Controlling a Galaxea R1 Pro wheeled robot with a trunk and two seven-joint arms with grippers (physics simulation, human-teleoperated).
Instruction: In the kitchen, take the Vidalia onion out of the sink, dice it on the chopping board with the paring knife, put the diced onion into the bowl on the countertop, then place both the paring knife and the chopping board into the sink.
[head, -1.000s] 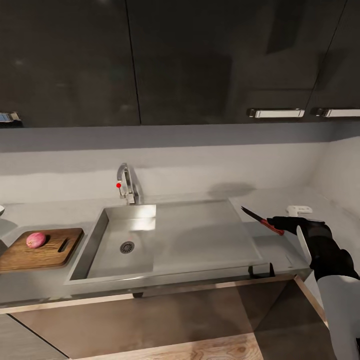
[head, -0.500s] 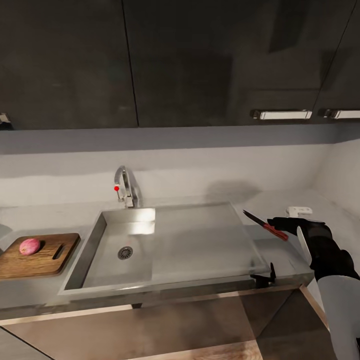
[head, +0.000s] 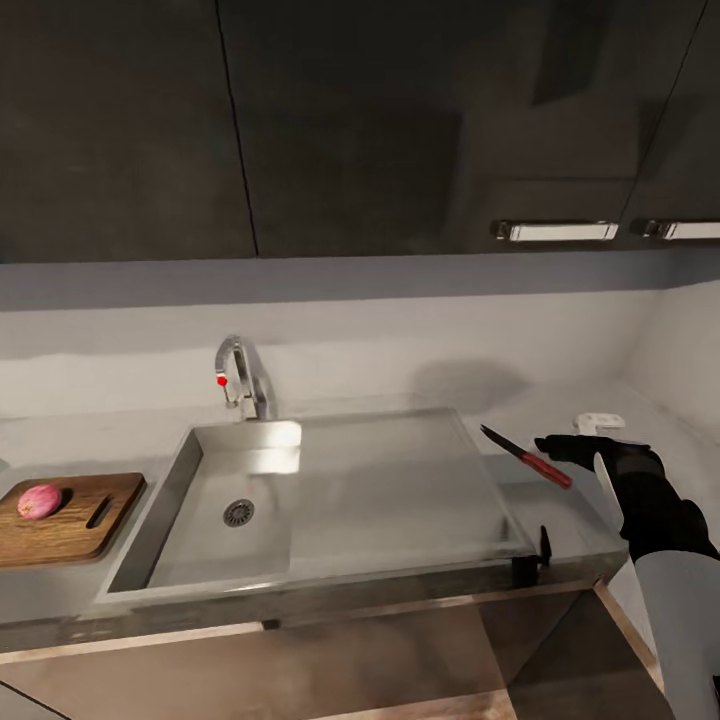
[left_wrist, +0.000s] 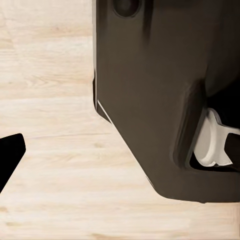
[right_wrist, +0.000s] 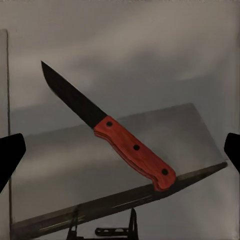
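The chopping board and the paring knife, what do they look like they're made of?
The chopping board looks like brown wood with a matte finish and faint grain streaks. The paring knife seems to have a dark, dull metal blade and a red handle with three dark rivets; whether the handle is plastic or stained wood is unclear.

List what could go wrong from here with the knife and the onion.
1. The knife lies below the right gripper, and the wrist view does not show a firm hold. It might slip and drop by the sink.
2. The onion lies loose on the board, beyond the sink. It may roll under the blade.
3. Carried across, the blade could strike the faucet.
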